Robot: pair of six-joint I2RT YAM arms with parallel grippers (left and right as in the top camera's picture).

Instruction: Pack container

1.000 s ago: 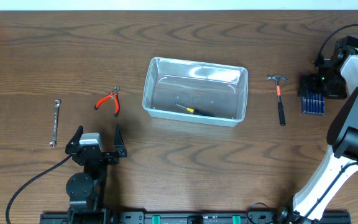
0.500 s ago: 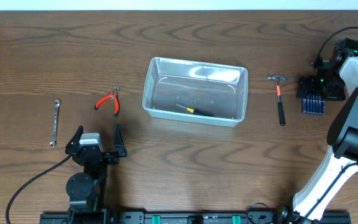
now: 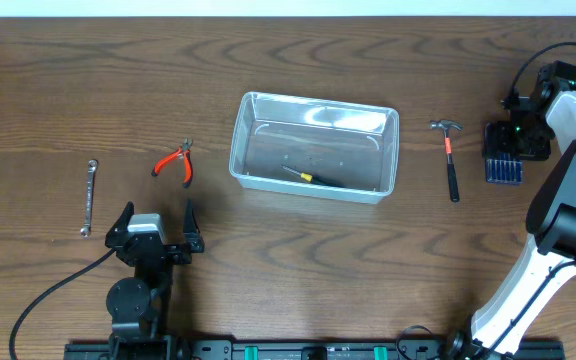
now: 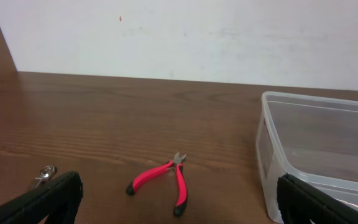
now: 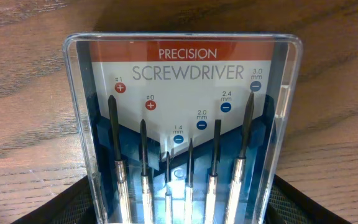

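Observation:
The clear plastic container stands mid-table with a small yellow-handled screwdriver inside; its left end shows in the left wrist view. At the far right lies a blue screwdriver-set case flat on the table. My right gripper is over its far end, and its black pads press both long sides of the case. My left gripper hovers wide open near the front left, nothing between its fingers.
Red-handled pliers lie just beyond the left gripper. A silver wrench rests further left. Between the container and the case lies a hammer with a red-and-black handle.
The right gripper's fingers have closed in onto the sides of the screwdriver-set case. The left arm and the other tools have not moved.

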